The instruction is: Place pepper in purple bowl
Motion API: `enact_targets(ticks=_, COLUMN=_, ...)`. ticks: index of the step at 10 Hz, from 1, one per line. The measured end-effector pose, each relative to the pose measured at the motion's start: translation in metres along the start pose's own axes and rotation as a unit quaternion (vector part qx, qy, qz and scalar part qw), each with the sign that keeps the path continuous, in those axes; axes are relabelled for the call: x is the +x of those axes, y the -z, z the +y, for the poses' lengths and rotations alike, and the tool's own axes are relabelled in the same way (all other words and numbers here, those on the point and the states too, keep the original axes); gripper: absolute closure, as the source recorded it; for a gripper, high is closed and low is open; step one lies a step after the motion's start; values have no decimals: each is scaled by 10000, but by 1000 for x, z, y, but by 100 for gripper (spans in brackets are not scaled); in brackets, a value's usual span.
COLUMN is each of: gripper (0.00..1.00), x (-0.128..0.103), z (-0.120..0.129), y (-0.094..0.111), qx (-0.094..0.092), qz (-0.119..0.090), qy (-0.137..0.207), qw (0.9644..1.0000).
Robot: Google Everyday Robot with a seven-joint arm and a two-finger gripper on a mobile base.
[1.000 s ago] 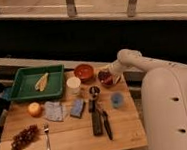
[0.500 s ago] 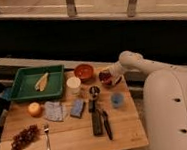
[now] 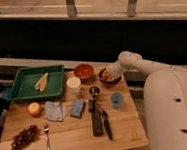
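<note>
Only the gripper [image 3: 105,74] had changed since the earlier frame. Its fingers, apart a second before, were drawn together over the purple bowl [image 3: 115,80] near the table's [image 3: 68,140] back right edge. The pepper [image 3: 108,79] seemingly lay inside that bowl. An orange bowl [image 3: 84,70] sat near on the left, and bare wood ran along the front.
</note>
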Motion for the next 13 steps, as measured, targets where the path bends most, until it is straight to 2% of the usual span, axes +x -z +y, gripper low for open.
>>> enact_targets(ticks=2, gripper=94, x=1, z=0, y=0, qx=-4, qz=0, qy=15, qw=10000)
enact_targets(ticks=4, gripper=94, x=1, z=6, y=6, qx=20, qz=-120, qy=96, qw=9999)
enact_targets(ticks=6, gripper=94, x=3, z=22, y=27, qx=93, qz=-387, qy=323, qw=9987)
enact_targets(ticks=9, gripper=94, x=7, z=36, y=51, qx=182, qz=-643, qy=599, qw=9960)
enact_targets(ticks=10, gripper=94, x=12, z=42, y=66, qx=210, qz=-747, qy=738, qw=9943)
enact_targets(ticks=13, gripper=94, x=16, z=49, y=93, qx=173, qz=-987, qy=882, qw=9910)
